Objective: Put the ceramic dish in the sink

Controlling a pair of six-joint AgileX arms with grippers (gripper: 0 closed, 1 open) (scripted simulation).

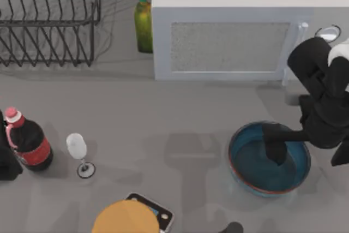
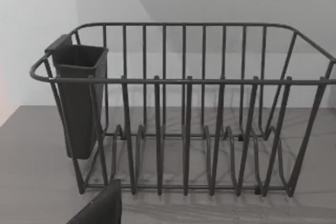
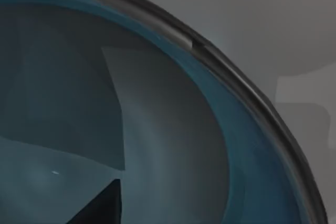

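Note:
The ceramic dish [image 1: 248,174] is a wide, deep teal-blue bowl with a reddish-brown rim, standing on the grey counter at the front right. My right gripper [image 1: 275,148] reaches down from the right into the bowl, over the part nearer the back rim. In the right wrist view the dish's glossy inner wall [image 3: 184,145] and dark rim are very close. My left arm [image 1: 6,159] is parked at the far left edge, beside the cola bottle. The sink is out of view.
A wire dish rack [image 1: 49,20] [image 2: 184,108] with a dark cutlery cup [image 2: 79,98] stands back left. A green bottle [image 1: 143,23] and a white box [image 1: 229,25] are behind. A cola bottle [image 1: 27,140], a wine glass [image 1: 79,151] and an orange-tan disc [image 1: 125,219] are front left.

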